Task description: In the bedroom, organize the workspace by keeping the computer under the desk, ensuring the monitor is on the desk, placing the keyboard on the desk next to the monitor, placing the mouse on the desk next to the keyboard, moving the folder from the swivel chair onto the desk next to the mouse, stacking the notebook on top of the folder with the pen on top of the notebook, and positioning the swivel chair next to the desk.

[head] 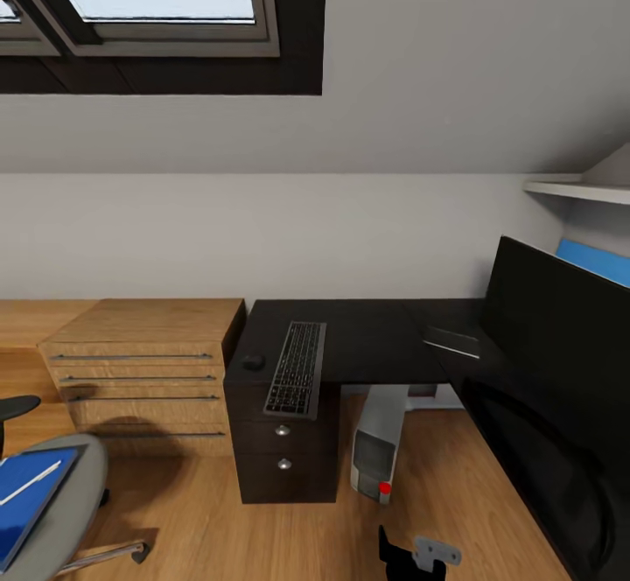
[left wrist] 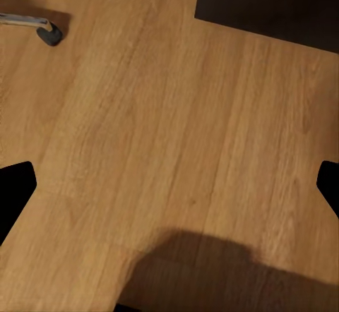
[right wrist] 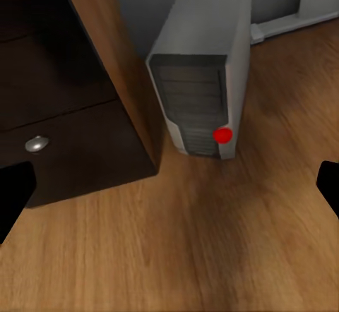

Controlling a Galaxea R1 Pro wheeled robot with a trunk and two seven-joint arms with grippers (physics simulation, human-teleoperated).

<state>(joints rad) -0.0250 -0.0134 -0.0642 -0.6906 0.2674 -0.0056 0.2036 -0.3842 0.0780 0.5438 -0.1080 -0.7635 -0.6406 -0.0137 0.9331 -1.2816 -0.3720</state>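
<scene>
Gripper fingers of both arms show as dark tips at the edges of each wrist view, spread wide with nothing between them; the left gripper [left wrist: 169, 185] hangs over bare floor, the right gripper [right wrist: 169, 185] faces the computer [right wrist: 201, 79], which stands under the bench [head: 376, 336]. On the bench lie the keyboard [head: 297, 367], the mouse [head: 253, 361] just beside it, and the monitor [head: 560, 318] at the right. The folder [head: 31, 493] with the pen [head: 31, 483] on it rests on the swivel chair [head: 74, 511]. Likely next comes fetching the folder: turn toward the chair, approach low, lift the pen off first so it cannot roll. No writing or brand is readable.
</scene>
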